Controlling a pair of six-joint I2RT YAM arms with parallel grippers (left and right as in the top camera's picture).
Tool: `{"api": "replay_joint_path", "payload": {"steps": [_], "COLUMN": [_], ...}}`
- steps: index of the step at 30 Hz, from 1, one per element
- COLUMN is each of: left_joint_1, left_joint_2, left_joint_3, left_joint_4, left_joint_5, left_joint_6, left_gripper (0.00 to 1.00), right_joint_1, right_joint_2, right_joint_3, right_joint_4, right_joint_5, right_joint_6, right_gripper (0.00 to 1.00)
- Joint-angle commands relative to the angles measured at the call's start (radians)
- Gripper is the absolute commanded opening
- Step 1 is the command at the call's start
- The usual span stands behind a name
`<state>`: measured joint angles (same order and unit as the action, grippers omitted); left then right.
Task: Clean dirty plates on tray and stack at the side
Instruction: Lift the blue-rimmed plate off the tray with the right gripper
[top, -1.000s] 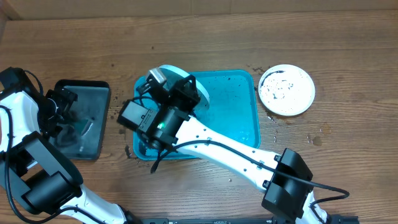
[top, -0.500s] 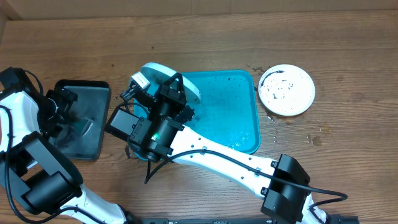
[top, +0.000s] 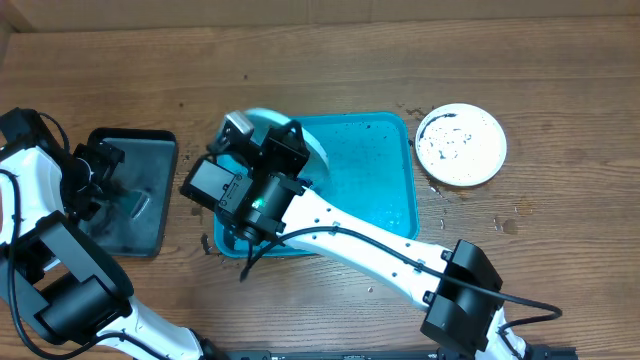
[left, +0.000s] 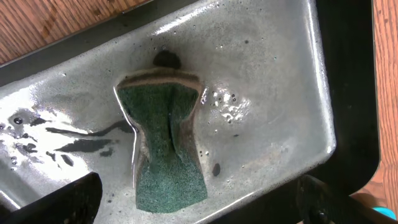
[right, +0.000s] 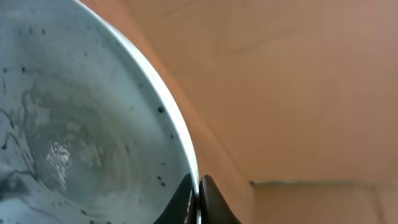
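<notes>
My right gripper (top: 285, 140) (right: 199, 186) is shut on the rim of a pale mint plate (top: 316, 150) (right: 74, 124), holding it tilted over the left end of the turquoise tray (top: 375, 180). The plate's face is wet and carries dark specks. A white plate (top: 461, 145) smeared with black dirt lies on the table right of the tray. My left gripper (top: 105, 175) (left: 196, 211) hangs open over the black tray (top: 150, 150) (left: 292, 74), just above a green sponge (left: 165, 143) lying in grey water.
The black tray sits on the wood table to the left of the turquoise one. My right arm crosses the table from the lower right corner up to the tray. Dark crumbs dot the wood near the white plate.
The right gripper swung left with the mint plate half a second ago and has come back right to about where it was. The left arm has not moved.
</notes>
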<state>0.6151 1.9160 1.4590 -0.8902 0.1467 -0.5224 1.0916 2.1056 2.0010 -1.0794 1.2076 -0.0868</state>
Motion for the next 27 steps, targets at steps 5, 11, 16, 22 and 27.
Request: {"api": "replay_joint_path", "payload": {"steps": [5,11,16,22,27], "left_joint_1": [0.000,0.000,0.000,0.000,0.000], "left_joint_2": [0.007,0.007,0.007,0.007,0.007], "left_joint_3": [-0.013,-0.013,-0.013,-0.013,-0.013], "left_joint_4": [0.002,0.001,0.002,0.002,0.001], "left_joint_5": [0.011,0.011,0.011,0.011,0.011], "left_joint_6": [-0.009,-0.010,-0.010,-0.009,-0.010], "left_gripper": [1.00,1.00,1.00,1.00,1.00], "right_joint_1": [-0.022,-0.066,-0.248,-0.614,-0.923], "right_joint_2": [-0.030,-0.031,-0.089,-0.149,-0.142], "right_joint_3": [0.024,0.024,0.024,0.024,-0.004], "right_joint_4": [-0.054,-0.070,-0.164,-0.249,-0.308], "right_joint_5": [0.029,-0.165,-0.406,-0.897,-1.107], "right_joint_6": [0.064,0.116,0.377,0.380,0.380], "right_gripper": [0.04,0.04,0.04,0.04,0.04]}}
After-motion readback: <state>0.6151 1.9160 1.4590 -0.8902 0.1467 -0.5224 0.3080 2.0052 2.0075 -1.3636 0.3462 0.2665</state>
